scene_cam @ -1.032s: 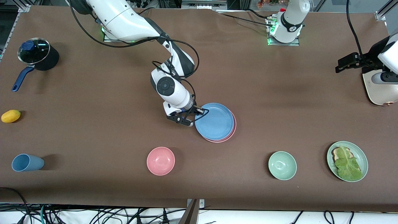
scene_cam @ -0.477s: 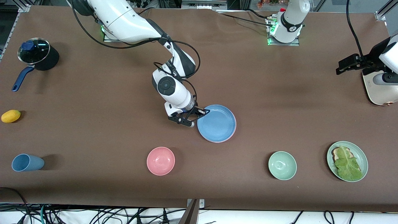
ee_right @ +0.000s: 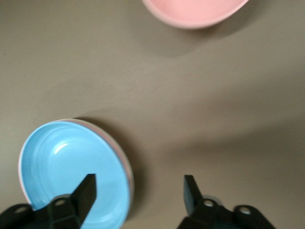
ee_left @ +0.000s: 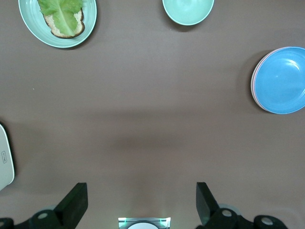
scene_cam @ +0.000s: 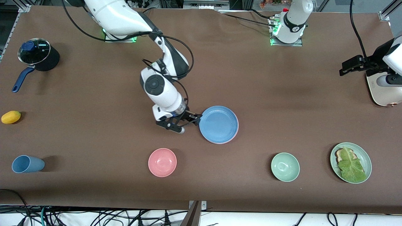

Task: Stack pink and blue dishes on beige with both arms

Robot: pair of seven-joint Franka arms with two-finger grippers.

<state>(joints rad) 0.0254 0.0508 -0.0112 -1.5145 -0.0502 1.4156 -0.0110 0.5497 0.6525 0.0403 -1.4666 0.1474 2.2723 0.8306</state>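
Observation:
The light blue plate lies flat on the pink plate at the table's middle; only a thin pink rim shows under it. No beige plate shows in any view. My right gripper is open, low beside the stack's rim toward the right arm's end. In the right wrist view, the right gripper has one finger over the blue plate and the other over bare table, holding nothing. My left gripper waits open in the air at the left arm's end. The left gripper views the blue plate from afar.
Nearer the front camera than the stack are a pink bowl, a green bowl, a green plate with lettuce and a blue cup. A yellow fruit and a lidded pot sit at the right arm's end, a white device at the left arm's.
The right gripper lowered the blue plate squarely onto the pink plate, let go of its rim and drew back toward the right arm's end. The left arm stayed put.

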